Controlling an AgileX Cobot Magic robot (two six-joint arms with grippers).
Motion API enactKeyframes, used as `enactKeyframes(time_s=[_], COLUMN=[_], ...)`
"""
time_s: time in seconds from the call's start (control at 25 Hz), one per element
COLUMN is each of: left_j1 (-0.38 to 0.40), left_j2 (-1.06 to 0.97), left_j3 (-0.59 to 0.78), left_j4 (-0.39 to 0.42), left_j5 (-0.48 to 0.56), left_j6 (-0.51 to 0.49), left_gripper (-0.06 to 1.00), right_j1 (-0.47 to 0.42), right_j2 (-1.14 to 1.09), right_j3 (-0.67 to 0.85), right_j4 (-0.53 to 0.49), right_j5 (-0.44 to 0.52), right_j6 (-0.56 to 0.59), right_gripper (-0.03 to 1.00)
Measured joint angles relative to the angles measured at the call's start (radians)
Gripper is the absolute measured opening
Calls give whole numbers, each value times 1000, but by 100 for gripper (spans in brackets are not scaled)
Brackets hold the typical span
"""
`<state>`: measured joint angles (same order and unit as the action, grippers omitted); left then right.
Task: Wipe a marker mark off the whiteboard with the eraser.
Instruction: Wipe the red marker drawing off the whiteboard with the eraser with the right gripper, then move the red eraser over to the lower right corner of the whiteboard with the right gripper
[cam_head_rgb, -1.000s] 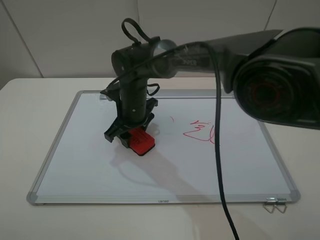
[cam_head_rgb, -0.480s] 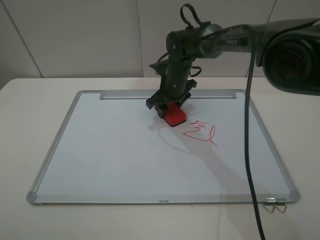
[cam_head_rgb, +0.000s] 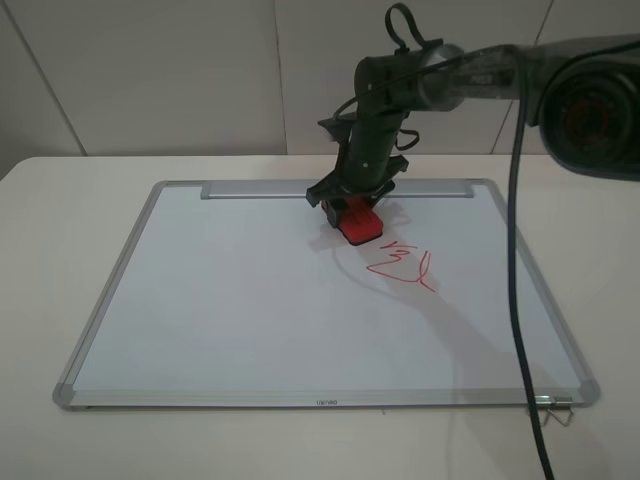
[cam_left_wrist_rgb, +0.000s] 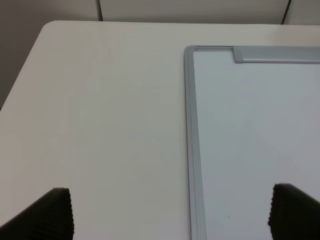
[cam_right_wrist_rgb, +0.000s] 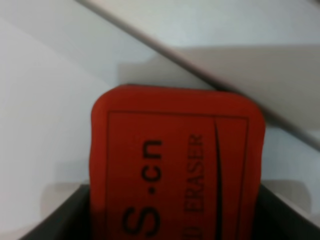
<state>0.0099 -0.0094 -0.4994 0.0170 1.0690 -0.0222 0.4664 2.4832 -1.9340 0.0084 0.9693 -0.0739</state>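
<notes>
The whiteboard (cam_head_rgb: 230, 300) lies flat on the table. My right gripper (cam_head_rgb: 350, 205) is shut on the red eraser (cam_head_rgb: 358, 222), which sits tilted low over the board just in front of the silver tray strip (cam_head_rgb: 260, 190). The right wrist view is filled by the eraser (cam_right_wrist_rgb: 175, 165) with its black lettering, above white board (cam_right_wrist_rgb: 40, 100). The marker mark shows in the head view. The only red drawing is a zigzag scribble with a hooked tail (cam_head_rgb: 402, 266), a short way right of and nearer than the eraser. My left gripper (cam_left_wrist_rgb: 172, 212) hangs open over the whiteboard's (cam_left_wrist_rgb: 250, 125) left frame.
A metal binder clip (cam_head_rgb: 552, 410) lies at the board's near right corner. The right arm's black cable (cam_head_rgb: 515, 250) hangs across the right side of the board. Bare white table (cam_left_wrist_rgb: 100, 125) lies left of the board.
The right gripper carried the eraser from the board's left-centre up and to the right, to the tray strip. A faint speck near the board's middle has vanished.
</notes>
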Motion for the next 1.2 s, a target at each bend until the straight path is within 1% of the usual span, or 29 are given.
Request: enactKeyframes(time_s=[0.2,0.32,0.56,0.64,0.72,0.8,0.88,1.0,1.12,1.2], left_j1=[0,0,0,0,0,0,0,0,0,0], left_j2=[0,0,0,0,0,0,0,0,0,0], left_j3=[0,0,0,0,0,0,0,0,0,0], left_j4=[0,0,0,0,0,0,0,0,0,0], left_j5=[0,0,0,0,0,0,0,0,0,0], left_j6=[0,0,0,0,0,0,0,0,0,0], left_gripper=[78,78,78,78,78,78,78,78,78,78], right_j1=[52,118,261,294,310,312,310,292,259,232], right_j2=[2,2,-8,-21,-32,-47,-62,-107,-185,-249], right_j3=[-3,-3,-3,0,9,17,26,39,82,153], right_j4=[-14,-3,59,78,99,93,59,-25,-103,-131], right_j5=[6,17,31,41,57,80,108,159,165,154], right_j6=[0,0,0,0,4,19,68,198,312,368], right_gripper=[51,51,51,51,51,51,51,51,51,51])
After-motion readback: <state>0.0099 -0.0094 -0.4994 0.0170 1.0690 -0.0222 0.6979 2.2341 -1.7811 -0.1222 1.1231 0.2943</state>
